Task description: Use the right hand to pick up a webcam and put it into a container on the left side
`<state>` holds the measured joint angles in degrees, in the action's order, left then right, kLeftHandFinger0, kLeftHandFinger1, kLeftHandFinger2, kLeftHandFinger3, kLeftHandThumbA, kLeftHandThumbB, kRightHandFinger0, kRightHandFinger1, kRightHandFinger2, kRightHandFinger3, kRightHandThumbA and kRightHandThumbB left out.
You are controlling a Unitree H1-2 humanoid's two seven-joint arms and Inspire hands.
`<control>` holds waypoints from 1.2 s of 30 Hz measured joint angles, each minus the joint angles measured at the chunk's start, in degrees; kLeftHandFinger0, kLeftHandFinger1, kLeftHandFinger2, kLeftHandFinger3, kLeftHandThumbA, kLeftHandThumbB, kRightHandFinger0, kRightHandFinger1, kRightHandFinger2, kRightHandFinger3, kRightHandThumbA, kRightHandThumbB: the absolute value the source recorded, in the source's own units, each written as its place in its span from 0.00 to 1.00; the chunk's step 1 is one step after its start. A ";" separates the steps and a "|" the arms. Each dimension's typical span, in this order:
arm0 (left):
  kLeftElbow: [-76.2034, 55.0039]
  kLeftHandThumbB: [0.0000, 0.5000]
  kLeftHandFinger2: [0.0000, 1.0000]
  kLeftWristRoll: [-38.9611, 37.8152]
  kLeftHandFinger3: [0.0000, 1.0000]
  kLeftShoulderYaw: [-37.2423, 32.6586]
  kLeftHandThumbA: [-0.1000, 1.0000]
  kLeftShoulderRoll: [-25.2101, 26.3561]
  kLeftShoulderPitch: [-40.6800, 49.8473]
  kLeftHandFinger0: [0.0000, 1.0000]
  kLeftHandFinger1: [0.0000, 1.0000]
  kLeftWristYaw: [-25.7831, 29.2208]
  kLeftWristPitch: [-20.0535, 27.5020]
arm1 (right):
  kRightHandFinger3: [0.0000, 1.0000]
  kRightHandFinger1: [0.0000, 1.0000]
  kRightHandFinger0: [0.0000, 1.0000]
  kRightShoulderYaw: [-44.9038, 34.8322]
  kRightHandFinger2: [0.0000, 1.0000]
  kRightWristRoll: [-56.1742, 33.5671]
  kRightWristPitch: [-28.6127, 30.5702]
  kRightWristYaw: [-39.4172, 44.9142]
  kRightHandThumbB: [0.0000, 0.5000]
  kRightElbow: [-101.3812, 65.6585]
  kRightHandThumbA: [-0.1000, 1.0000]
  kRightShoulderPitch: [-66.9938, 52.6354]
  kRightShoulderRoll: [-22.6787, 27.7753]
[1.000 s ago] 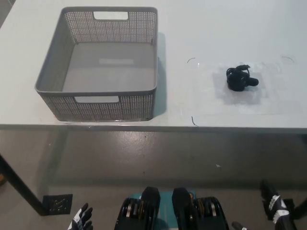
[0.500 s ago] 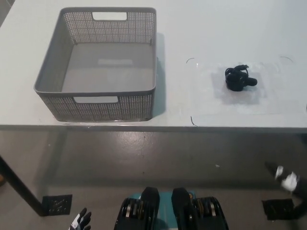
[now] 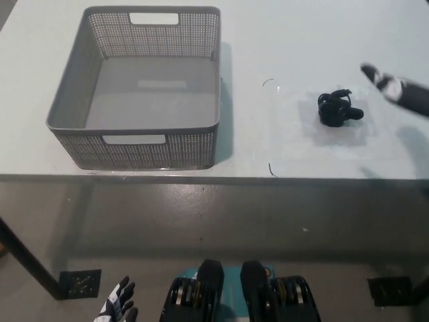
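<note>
Black and small, the webcam with its coiled cable [image 3: 338, 111] lies on the white table [image 3: 295, 40], well right of the empty grey perforated plastic basket [image 3: 144, 144]. Blurred, the black right hand [image 3: 395, 88] hovers near the webcam's right without touching it; its fingers cannot be told. At bottom left, the white left hand [image 3: 117, 310] rests with fingers apart, holding nothing.

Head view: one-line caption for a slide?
Black right hand above the table near the webcam; grey basket empty, white left hand low.
</note>
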<state>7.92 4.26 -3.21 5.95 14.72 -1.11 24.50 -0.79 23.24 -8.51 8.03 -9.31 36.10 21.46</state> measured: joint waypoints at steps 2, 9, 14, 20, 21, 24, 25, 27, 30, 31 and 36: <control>0.10 0.38 1.00 0.00 1.00 -0.11 0.84 0.01 -0.31 1.00 1.00 -0.05 0.00 | 1.00 1.00 1.00 1.74 1.00 0.87 -1.36 0.55 0.69 5.70 0.80 4.28 0.77; 0.85 0.36 1.00 0.00 1.00 -0.45 0.85 0.01 -1.35 1.00 1.00 -0.21 0.00 | 1.00 1.00 1.00 7.52 1.00 3.33 -3.25 1.53 0.69 26.71 0.78 17.32 1.66; 1.31 0.34 1.00 0.15 1.00 -0.52 0.86 0.00 -3.21 1.00 1.00 -0.18 0.01 | 1.00 1.00 1.00 11.30 1.00 4.45 -3.28 1.63 0.74 41.42 0.80 25.46 1.64; 1.69 0.34 1.00 0.12 1.00 -0.51 0.86 0.09 -4.87 1.00 1.00 -0.20 0.14 | 1.00 1.00 1.00 15.98 1.00 5.49 -2.98 1.60 0.76 58.03 0.82 34.23 1.63; 1.73 0.35 1.00 0.11 1.00 -0.51 0.86 0.15 -5.14 1.00 1.00 -0.20 0.15 | 1.00 1.00 1.00 16.65 1.00 5.60 -2.88 1.58 0.78 60.09 0.85 35.45 1.62; 1.73 0.34 1.00 -0.01 1.00 -0.44 0.87 0.38 -5.93 1.00 1.00 -0.21 0.20 | 1.00 1.00 1.00 18.44 1.00 6.00 -2.37 1.41 0.82 65.15 0.85 37.81 1.53; 1.73 0.34 1.00 -0.03 1.00 -0.42 0.87 0.40 -6.05 1.00 1.00 -0.21 0.20 | 1.00 1.00 1.00 18.71 1.00 6.08 -2.23 1.34 0.82 66.02 0.87 38.14 1.49; 1.73 0.29 1.00 -0.09 1.00 -0.39 0.83 0.55 -6.51 1.00 1.00 -0.20 0.21 | 1.00 1.00 1.00 19.85 1.00 6.41 -1.73 1.09 0.83 69.57 0.88 39.21 1.33; 1.72 0.30 1.00 -0.27 1.00 -0.38 0.84 0.62 -6.79 1.00 1.00 -0.21 0.24 | 1.00 1.00 1.00 21.04 1.00 6.62 -1.34 0.97 0.85 72.90 0.91 39.53 1.04; 1.73 0.27 1.00 -0.29 1.00 -0.38 0.84 0.63 -6.85 1.00 1.00 -0.20 0.24 | 1.00 1.00 1.00 21.35 1.00 6.64 -1.23 0.98 0.89 73.87 0.93 39.53 0.86; 1.73 0.33 1.00 -0.32 1.00 -0.38 0.84 0.86 -7.71 1.00 1.00 -0.20 0.25 | 1.00 1.00 1.00 23.03 1.00 6.70 -0.07 0.97 0.92 78.15 0.94 39.53 0.07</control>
<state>9.65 3.94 -3.58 6.81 7.01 -1.31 24.75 22.23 29.94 -8.58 9.00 68.84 75.63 21.54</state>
